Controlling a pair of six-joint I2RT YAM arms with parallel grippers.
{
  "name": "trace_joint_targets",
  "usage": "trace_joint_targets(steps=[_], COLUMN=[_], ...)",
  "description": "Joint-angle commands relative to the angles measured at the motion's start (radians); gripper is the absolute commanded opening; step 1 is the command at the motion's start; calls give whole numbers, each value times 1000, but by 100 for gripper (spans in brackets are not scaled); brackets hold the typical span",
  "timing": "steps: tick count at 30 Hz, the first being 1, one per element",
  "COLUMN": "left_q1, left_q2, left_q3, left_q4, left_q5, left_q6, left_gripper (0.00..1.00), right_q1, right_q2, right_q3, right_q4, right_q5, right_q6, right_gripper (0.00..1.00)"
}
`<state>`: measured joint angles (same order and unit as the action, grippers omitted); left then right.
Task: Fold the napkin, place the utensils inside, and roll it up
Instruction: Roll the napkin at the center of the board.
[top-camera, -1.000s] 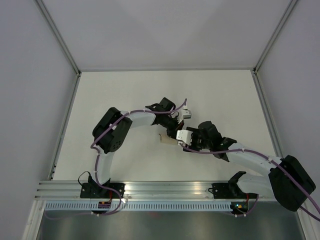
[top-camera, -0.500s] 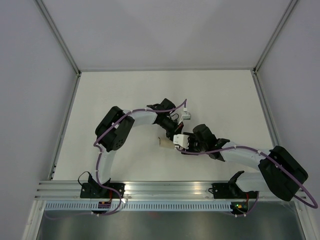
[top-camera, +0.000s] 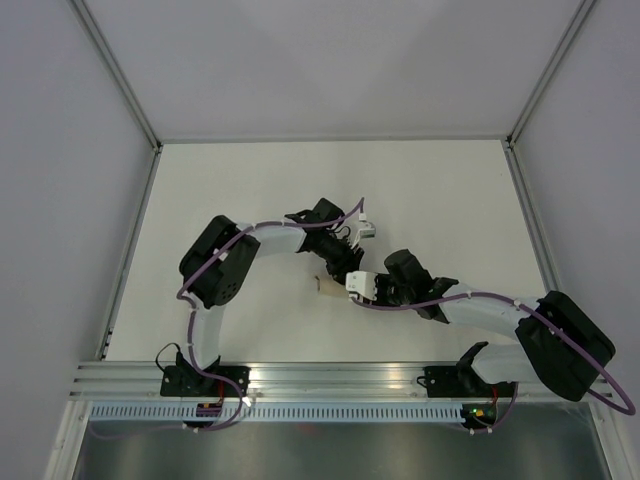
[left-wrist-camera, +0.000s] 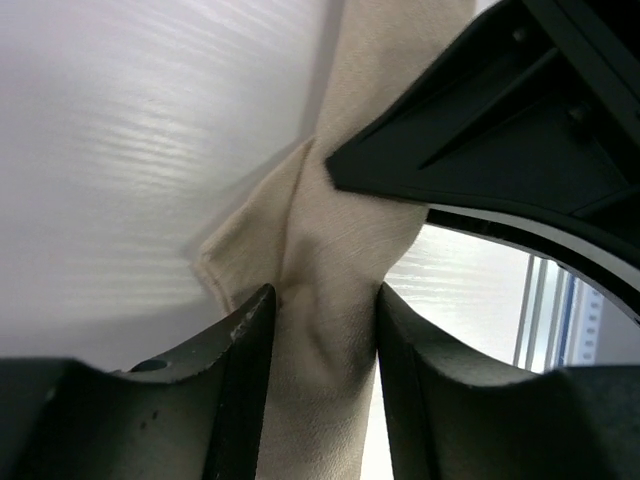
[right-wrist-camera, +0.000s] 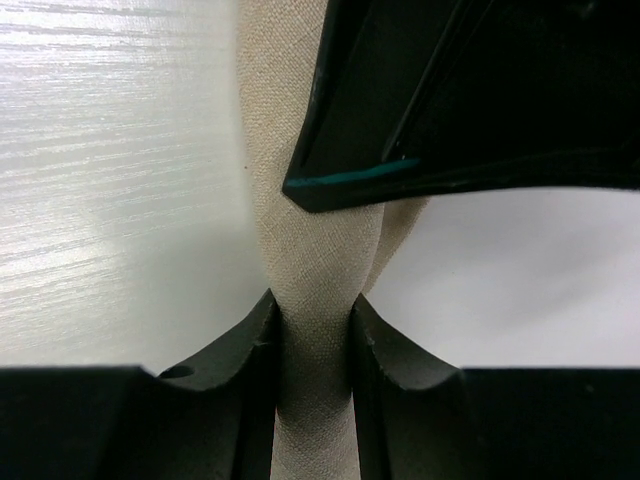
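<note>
The beige napkin (top-camera: 325, 285) lies as a narrow roll at the middle of the table, mostly covered by both grippers. In the right wrist view my right gripper (right-wrist-camera: 312, 305) is shut on the napkin (right-wrist-camera: 310, 240) and squeezes the roll to a waist. In the left wrist view my left gripper (left-wrist-camera: 320, 300) stands open, its fingers loosely on either side of the napkin (left-wrist-camera: 345, 230), with a gap beside one finger. From above, the left gripper (top-camera: 336, 268) comes from the far side and the right gripper (top-camera: 347, 284) from the right. The utensils are hidden.
White table (top-camera: 240, 190) with grey walls on three sides and a metal rail (top-camera: 330, 375) along the near edge. The two grippers nearly touch: the right gripper's finger (left-wrist-camera: 500, 130) fills the left wrist view's upper right.
The right gripper came down onto the roll and closed on it. The left gripper, shut before, has opened around the cloth and shifted slightly left.
</note>
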<state>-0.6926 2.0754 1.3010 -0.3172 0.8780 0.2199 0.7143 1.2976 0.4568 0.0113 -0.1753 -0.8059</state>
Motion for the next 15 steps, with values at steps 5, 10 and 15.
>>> trace_joint_targets(steps=[5, 10, 15], left_q1=[53, 54, 54], left_q2=[-208, -377, -523], left_q3=[-138, -276, -442], left_q4=[272, 455, 670], left_q5=[-336, -600, -804], left_q6=[-131, -163, -209], left_gripper=[53, 54, 57], right_q1=[-10, -30, -75], right_q2=[32, 74, 149], right_q3=[55, 109, 197], right_q4=[-145, -235, -345], right_q5=[-30, -78, -166], right_q6=[-4, -10, -29], right_gripper=[12, 10, 10])
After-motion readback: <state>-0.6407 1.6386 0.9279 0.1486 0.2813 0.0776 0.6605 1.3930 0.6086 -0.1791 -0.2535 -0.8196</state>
